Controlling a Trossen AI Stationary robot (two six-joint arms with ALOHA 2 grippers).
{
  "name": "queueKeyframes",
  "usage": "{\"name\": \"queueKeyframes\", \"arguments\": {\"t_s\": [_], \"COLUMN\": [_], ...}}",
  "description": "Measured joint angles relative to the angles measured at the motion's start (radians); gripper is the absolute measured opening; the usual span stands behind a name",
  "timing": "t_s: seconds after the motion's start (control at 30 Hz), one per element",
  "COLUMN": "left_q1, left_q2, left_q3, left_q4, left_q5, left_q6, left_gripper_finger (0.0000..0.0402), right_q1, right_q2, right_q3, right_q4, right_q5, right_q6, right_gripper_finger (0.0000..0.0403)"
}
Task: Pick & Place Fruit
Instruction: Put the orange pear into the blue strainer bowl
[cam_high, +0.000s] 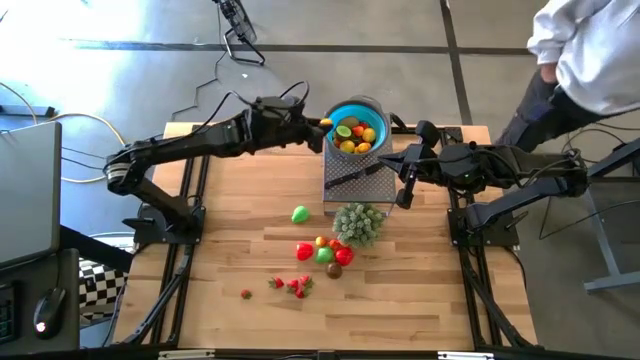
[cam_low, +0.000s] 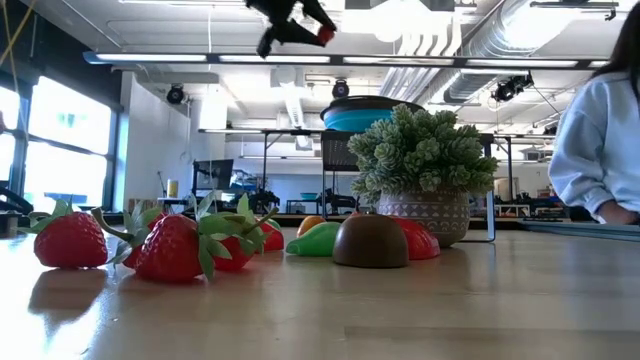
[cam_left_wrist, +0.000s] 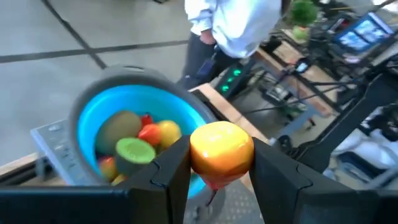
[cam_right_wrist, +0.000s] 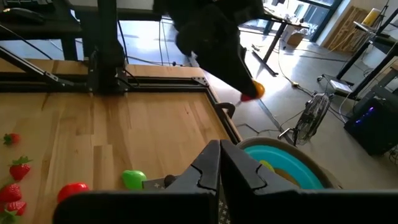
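My left gripper (cam_high: 322, 122) hangs at the left rim of the blue bowl (cam_high: 374, 110), shut on a small orange fruit (cam_left_wrist: 221, 148). The bowl holds several fruits and sits on a raised metal mesh stand (cam_high: 355, 182). More fruit lies on the table: a green one (cam_high: 300, 213), a red, green and yellow group (cam_high: 327, 250), and strawberries (cam_high: 296, 285). My right gripper (cam_high: 404, 196) waits shut in the air, right of the stand, holding nothing. My left gripper pinches the orange fruit's two sides (cam_left_wrist: 198, 152) between its two fingers (cam_left_wrist: 168, 171). The fingers come nearly level from the table's left side. The fruit is lifted clear, beside and above the bowl's rim (cam_left_wrist: 186, 106).
A pale green bushy plant in a pot (cam_high: 358, 222) stands just in front of the stand, beside the fruit group. A person (cam_high: 585, 50) stands past the table's far right corner. Bare wood lies along the left and near parts of the table (cam_high: 230, 270).
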Motion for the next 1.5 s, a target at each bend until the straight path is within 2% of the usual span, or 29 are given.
{"name": "queueKeyframes", "arguments": {"t_s": [0.1,0.53,0.73,0.93,1.4,1.5], "left_q1": [0.039,0.132,0.129,0.129,0.129,0.129], "left_q2": [0.045,0.164,0.193,0.193,0.194,0.194], "left_q3": [0.000,0.000,-0.001,-0.001,-0.001,-0.001], "left_q4": [0.065,0.182,0.179,0.181,0.180,0.180], "left_q5": [0.069,0.219,0.222,0.221,0.202,0.203], "left_q6": [0.001,0.035,0.045,0.146,0.166,0.167], "left_gripper_finger": [0.0141,0.0141,0.0141,0.0141,0.0141,0.0151], "right_q1": [-0.001,-0.044,-0.082,-0.098,-0.098,-0.098], "right_q2": [0.000,0.000,0.000,0.000,0.000,0.000], "right_q3": [0.000,0.000,0.000,0.000,0.000,0.000], "right_q4": [0.000,-0.001,-0.001,-0.002,-0.003,-0.003], "right_q5": [0.000,0.000,0.000,-0.002,-0.004,-0.004], "right_q6": [0.000,-0.002,0.001,0.005,0.005,0.006], "right_gripper_finger": [0.0004,0.0004,0.0004,0.0004,0.0004,0.0004]}}
